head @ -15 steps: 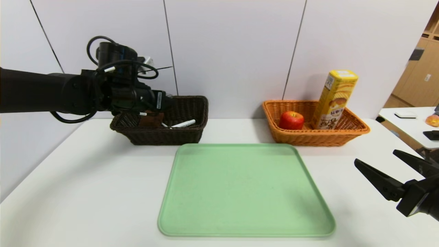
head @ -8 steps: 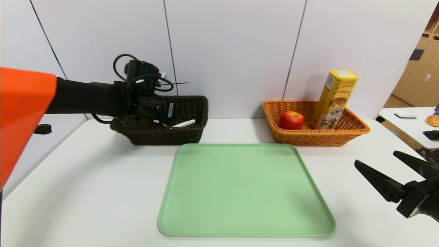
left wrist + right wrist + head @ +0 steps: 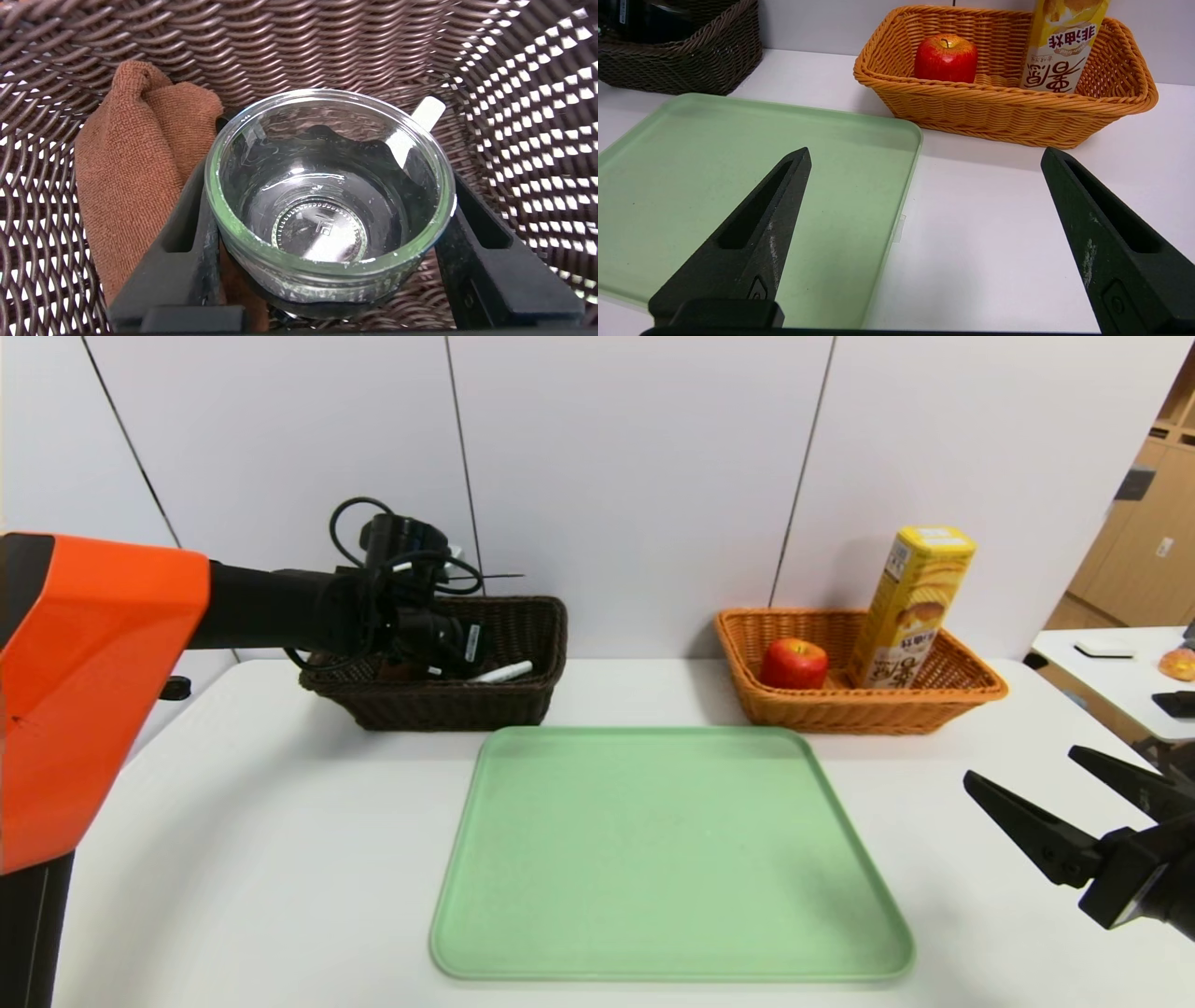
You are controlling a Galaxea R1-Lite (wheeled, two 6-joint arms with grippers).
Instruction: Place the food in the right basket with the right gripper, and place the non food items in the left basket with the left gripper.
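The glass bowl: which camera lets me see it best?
The left wrist view: the glass bowl fills the picture, between the left gripper fingers, inside the dark basket beside a brown cloth. In the head view the arm hides it; the right wrist view misses it.

A white tabletop meets a pale panelled wall with dark seams. Right of the tabletop stand a second white table and wooden cabinets behind it.

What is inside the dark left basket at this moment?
In the dark basket: a glass bowl between the left gripper jaws, a brown cloth beside it, a white marker. Anything under the bowl is hidden.
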